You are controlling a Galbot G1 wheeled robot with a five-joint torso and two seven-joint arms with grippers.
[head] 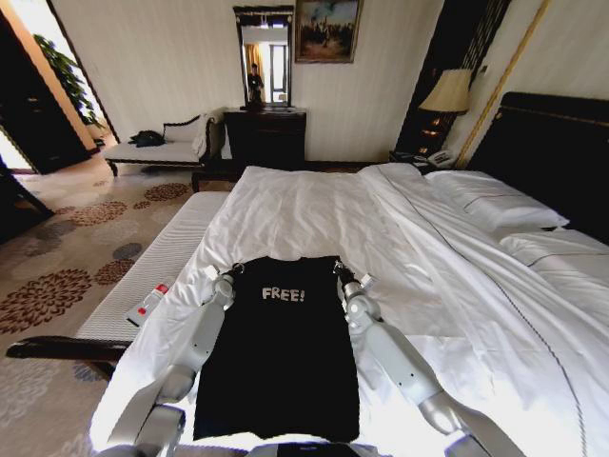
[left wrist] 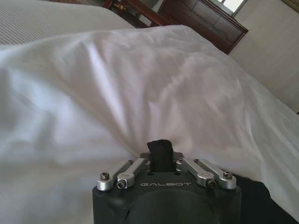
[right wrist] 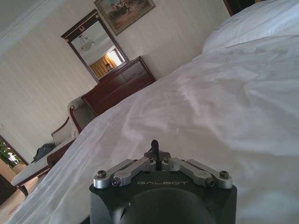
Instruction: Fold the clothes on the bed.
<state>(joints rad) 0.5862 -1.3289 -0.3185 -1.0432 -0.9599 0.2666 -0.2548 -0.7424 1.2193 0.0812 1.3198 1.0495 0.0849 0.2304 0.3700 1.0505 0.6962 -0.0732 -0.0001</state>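
A black T-shirt (head: 281, 357) with a white "FREE!" print lies flat on the bed (head: 314, 219), its sides folded in to a narrow rectangle. My left gripper (head: 231, 271) is at its far left corner. In the left wrist view this gripper (left wrist: 160, 156) is closing on a tuft of black cloth (left wrist: 160, 148). My right gripper (head: 340, 269) is at the far right corner. The right wrist view has it (right wrist: 154, 154) shut, a thin bit of dark fabric (right wrist: 154, 145) pinched between the tips. Both arms lie along the shirt's long edges.
A white-cushioned bench (head: 171, 252) runs along the bed's left side, with a small white and red object (head: 147, 305) on it. Pillows (head: 495, 205) lie at the right by the dark headboard (head: 561, 152). A dresser with a mirror (head: 265, 133) stands beyond the bed.
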